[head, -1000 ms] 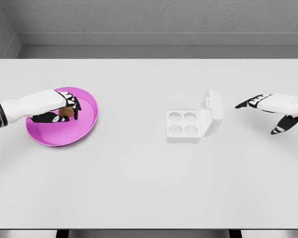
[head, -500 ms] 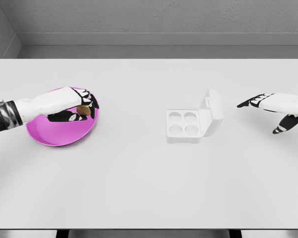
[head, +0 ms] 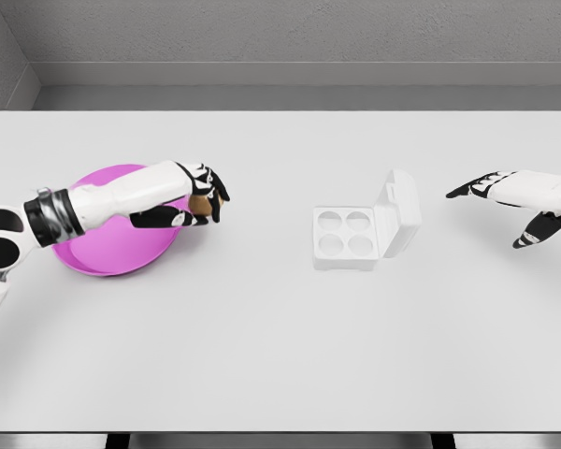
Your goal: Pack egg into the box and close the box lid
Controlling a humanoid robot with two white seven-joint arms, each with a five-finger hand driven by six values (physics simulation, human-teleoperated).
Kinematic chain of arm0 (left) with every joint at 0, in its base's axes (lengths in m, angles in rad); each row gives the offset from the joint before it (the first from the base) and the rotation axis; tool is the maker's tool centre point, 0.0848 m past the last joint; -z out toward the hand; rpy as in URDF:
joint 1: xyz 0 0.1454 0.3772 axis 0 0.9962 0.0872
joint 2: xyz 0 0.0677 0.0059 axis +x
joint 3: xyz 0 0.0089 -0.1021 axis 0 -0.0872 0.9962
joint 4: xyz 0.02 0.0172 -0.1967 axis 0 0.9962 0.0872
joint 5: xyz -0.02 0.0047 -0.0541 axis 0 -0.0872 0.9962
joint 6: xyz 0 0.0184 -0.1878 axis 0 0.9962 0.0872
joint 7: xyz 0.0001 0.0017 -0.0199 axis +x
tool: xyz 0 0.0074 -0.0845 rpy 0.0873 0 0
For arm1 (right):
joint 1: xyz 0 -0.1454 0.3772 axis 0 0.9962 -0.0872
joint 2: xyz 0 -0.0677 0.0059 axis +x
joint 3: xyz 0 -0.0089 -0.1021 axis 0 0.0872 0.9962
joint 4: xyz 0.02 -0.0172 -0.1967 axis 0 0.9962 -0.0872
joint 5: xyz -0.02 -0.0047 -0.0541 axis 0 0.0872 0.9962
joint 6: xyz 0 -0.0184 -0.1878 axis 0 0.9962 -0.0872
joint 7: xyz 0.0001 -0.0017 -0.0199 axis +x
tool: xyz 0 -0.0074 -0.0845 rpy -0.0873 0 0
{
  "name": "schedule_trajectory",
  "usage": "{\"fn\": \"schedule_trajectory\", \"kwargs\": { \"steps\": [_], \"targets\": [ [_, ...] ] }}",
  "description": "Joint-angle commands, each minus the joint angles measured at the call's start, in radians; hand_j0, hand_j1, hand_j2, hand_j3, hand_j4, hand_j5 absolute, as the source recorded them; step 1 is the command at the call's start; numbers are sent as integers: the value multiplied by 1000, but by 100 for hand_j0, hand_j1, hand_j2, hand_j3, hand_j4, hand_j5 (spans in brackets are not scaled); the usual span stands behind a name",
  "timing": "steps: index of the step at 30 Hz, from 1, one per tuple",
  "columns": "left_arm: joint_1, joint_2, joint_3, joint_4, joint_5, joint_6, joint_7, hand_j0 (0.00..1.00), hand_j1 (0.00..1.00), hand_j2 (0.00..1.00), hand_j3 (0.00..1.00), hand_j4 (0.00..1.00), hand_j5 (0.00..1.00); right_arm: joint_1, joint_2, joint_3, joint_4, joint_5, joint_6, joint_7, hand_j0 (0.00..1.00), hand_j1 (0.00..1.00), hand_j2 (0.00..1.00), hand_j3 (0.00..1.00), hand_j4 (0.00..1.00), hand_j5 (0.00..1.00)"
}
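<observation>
— While the white surface (head: 262, 355) lies bare up front, what sits further back?

— The left hand (head: 194, 195), its fingers pinching the brown egg (head: 202, 203), is just past the pink plate's (head: 103, 262) right rim. The open box (head: 355, 234), lid raised, stands mid-surface, well apart from it. The right hand (head: 514, 196) hovers with spread fingers. Beyond is a grey wall (head: 290, 37).
</observation>
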Motion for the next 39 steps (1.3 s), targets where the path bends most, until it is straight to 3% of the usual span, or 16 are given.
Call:
{"fn": "schedule_trajectory", "kwargs": {
  "steps": [1, 39],
  "targets": [
    [0, -29, -11, 1, 13, 3, 0, 36, 36, 36, 36, 36, 36, 0, 0, -1, 0, -4, 2, 0, 100, 100, 100, 100, 100, 100],
    [-46, -221, -92, 6, -2, 3, -1, 31, 31, 31, 31, 31, 31, 0, 8, -1, 0, -4, 5, 0, 100, 100, 100, 100, 100, 100]
  ]
}}
